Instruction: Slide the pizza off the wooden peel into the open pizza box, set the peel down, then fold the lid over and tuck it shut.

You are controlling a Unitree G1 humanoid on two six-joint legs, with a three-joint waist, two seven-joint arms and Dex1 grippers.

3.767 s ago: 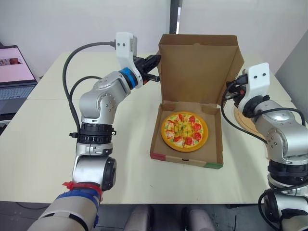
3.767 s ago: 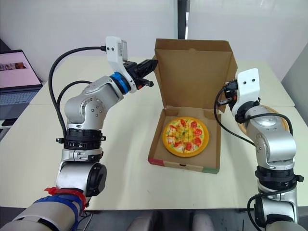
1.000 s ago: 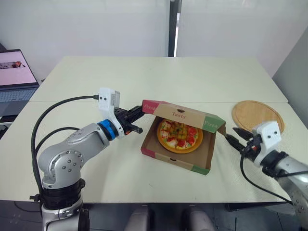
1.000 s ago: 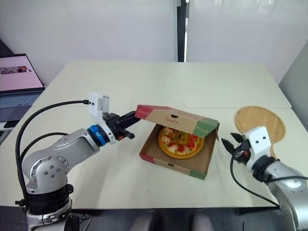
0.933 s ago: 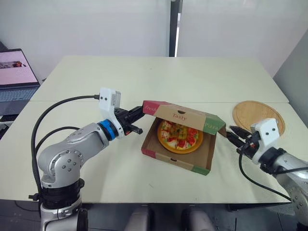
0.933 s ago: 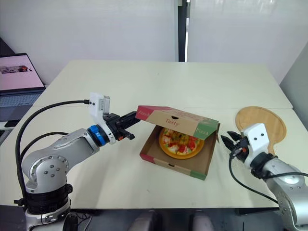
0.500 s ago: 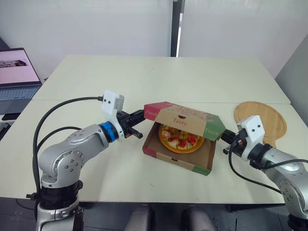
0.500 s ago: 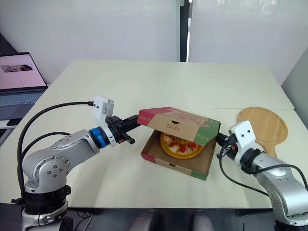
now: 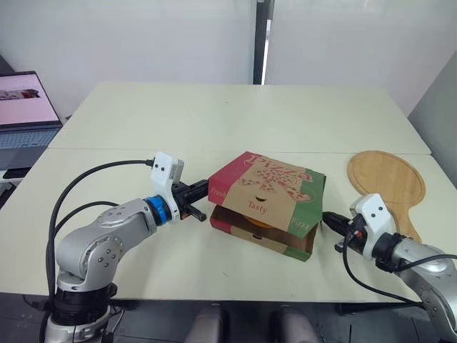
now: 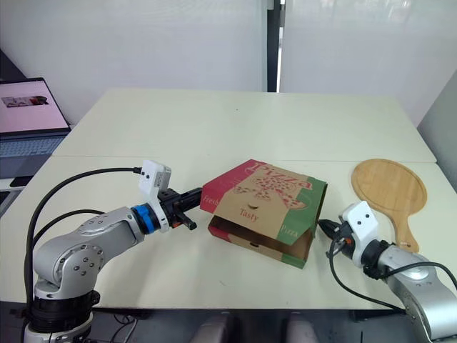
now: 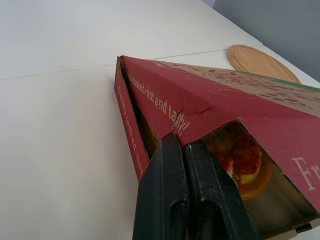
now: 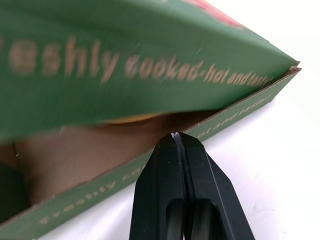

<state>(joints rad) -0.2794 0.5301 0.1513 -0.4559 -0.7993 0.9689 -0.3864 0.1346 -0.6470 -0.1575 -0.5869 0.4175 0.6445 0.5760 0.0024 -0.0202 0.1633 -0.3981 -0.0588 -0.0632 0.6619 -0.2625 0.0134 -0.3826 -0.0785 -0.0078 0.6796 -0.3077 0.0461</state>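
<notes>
The pizza box (image 9: 258, 230) sits mid-table with its printed lid (image 9: 270, 180) folded down almost flat, its front edge still slightly raised. Through the gap the pizza (image 11: 246, 159) is visible inside. My left gripper (image 9: 206, 193) is shut, its tips touching the lid's red side flap (image 11: 165, 102). On the box's other side my right gripper (image 9: 326, 217) is shut too, its tips at the base wall (image 12: 220, 120) just under the green side flap (image 12: 125, 65). The round wooden peel (image 9: 382, 180) lies flat on the table, to the right of the box.
An open laptop (image 9: 25, 107) stands at the table's far left edge. A seam between two tabletops (image 9: 128, 149) runs across behind the box. Bare tabletop lies behind and in front of the box.
The lid has come down from half-raised to nearly flat over the pizza. Both grippers dropped with it, and the right gripper moved in against the box side and shut.
</notes>
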